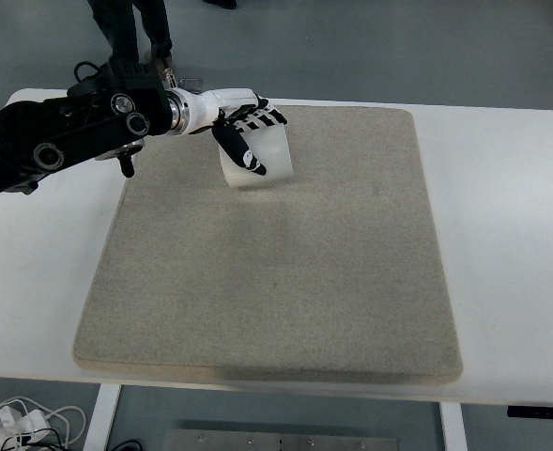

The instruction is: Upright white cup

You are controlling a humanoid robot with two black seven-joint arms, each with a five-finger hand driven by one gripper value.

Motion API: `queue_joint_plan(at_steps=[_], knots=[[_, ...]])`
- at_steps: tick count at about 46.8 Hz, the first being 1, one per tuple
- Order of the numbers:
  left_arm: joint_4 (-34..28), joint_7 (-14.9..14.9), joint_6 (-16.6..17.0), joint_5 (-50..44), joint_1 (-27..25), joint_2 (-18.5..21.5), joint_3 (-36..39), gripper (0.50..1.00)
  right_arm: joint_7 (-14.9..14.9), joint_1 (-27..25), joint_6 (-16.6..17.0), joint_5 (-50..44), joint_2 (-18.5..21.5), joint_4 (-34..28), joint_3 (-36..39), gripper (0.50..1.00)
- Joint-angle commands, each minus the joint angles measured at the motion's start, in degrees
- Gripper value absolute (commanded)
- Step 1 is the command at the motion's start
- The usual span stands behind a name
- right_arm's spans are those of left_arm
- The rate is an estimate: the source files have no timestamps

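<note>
Black left arm (pixel 60 146) comes in from 9 o'clock, and the left hand (pixel 243 132) has its fingers (pixel 243 155) clamped on the cup (pixel 262 160): thumb down the near face, the other four hooked over the top. No right arm in view.

Cup sits near the middle of the mat's 12 o'clock edge, a little in from it. Plain white, smooth, no handle or print visible, slight taper. It looks tilted, maybe partly lifted off the mat; can't tell if the base is touching or which end is the mouth, since the hand covers the upper part.

Handling, my read:
- Light. Probably thin plastic or paper, so it will follow the hand with almost no inertia and can tip over just as easily on release.
- The wall likely flexes if squeezed hard. Moderate pinch only.
- The smooth surface is a bit slippery against the fingers, so rotation inside the grip is the main risk.
- Best hold is across the body at mid height, thumb opposing the fingers, which is roughly the hold it has now. Avoid pinching the rim alone.
- Not fragile in a drop sense, and the mat is soft-looking fabric, so there's some damping.

Mat is beige, lying flat on the white bench (pixel 501 207). A person's legs (pixel 130 28) stand at 11 o'clock beyond the bench, clear of the work.
</note>
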Motion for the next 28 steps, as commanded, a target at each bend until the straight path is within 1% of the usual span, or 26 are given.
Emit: queue_joint_plan(at_steps=[1,10,16,23,26,28], knots=[[0.6,-0.1,-0.7,-1.4,0.4,0.1,-2.3,0.5,0.0,0.0,0.1,0.0,0.0,0.0,0.0,0.952],[1.6,-2.7,-1.1,-7.8,1.3,0.4,-4.5,0.5,0.0,0.0,0.0,0.0,0.0,0.0,0.0,0.952],[3.0,-6.1,-1.6,-12.0,2.4,0.7,-6.1,0.5,0.0,0.0,0.0,0.0,0.0,0.0,0.0,0.952],[4.2,-10.9,-3.4,-13.3,5.3,1.1,-8.8,0.5,0.0,0.0,0.0,0.0,0.0,0.0,0.0,0.952],[4.6,-12.2,-3.6,-13.3,6.7,1.1,-10.8,0.5,0.0,0.0,0.0,0.0,0.0,0.0,0.0,0.952],[4.9,-12.5,-3.8,-13.3,7.7,1.1,-12.1,0.5,0.0,0.0,0.1,0.0,0.0,0.0,0.0,0.952]])
